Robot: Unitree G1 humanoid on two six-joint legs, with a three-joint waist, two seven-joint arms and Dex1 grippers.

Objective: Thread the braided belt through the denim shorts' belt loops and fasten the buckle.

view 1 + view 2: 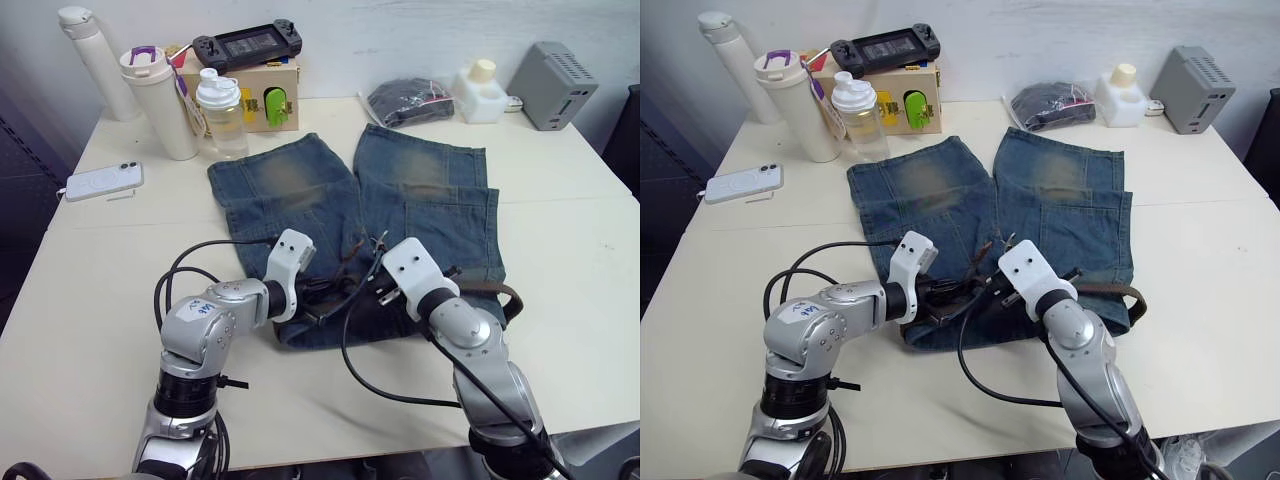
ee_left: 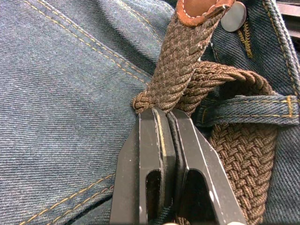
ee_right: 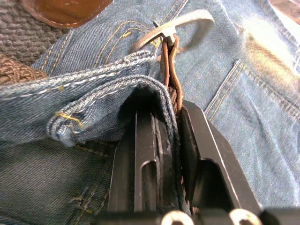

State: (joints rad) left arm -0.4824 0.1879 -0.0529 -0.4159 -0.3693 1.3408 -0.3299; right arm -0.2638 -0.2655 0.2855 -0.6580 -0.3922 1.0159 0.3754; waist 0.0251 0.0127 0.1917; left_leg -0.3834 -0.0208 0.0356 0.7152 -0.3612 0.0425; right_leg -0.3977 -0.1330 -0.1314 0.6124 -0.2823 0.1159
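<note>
Denim shorts (image 1: 400,215), faded blue with yellowish worn patches on both legs, lie flat on a pale table (image 1: 90,280), waistband toward the robot and legs pointing away. Both arms reach in to the middle of the waistband, close together.

The left gripper (image 2: 165,115) has its two black fingers (image 2: 150,154) pressed together on the braided belt (image 2: 176,65), pinching the dark brown woven strap where it folds over on itself. The strap's tan leather tip (image 2: 201,11) points away from the gripper, beside a silver shorts button (image 2: 233,16). Just beside the fingertips, another run of the belt passes under one of the belt loops (image 2: 248,105) (a narrow denim strip with yellow stitching).

The right gripper (image 3: 171,110) is closed on a folded edge of the waistband together with the thin leather end of the belt, both caught between its fingers (image 3: 197,140). The buckle (image 3: 176,30), a silver metal frame, stands just past the fingertips, over the denim.

From the head views, the belt emerges to the robot's right of the right gripper and curls along the waistband's right end (image 1: 500,295).

At the far side of the table stand a white bottle (image 1: 95,60), a lidded tumbler (image 1: 160,105), a clear shaker bottle (image 1: 220,110), a wooden box (image 1: 270,95) with a black game controller (image 1: 247,43) on top, a dark bagged bundle (image 1: 408,100), a white jug (image 1: 480,92) and a grey box (image 1: 555,85). A white phone (image 1: 103,181) lies near the left edge.
</note>
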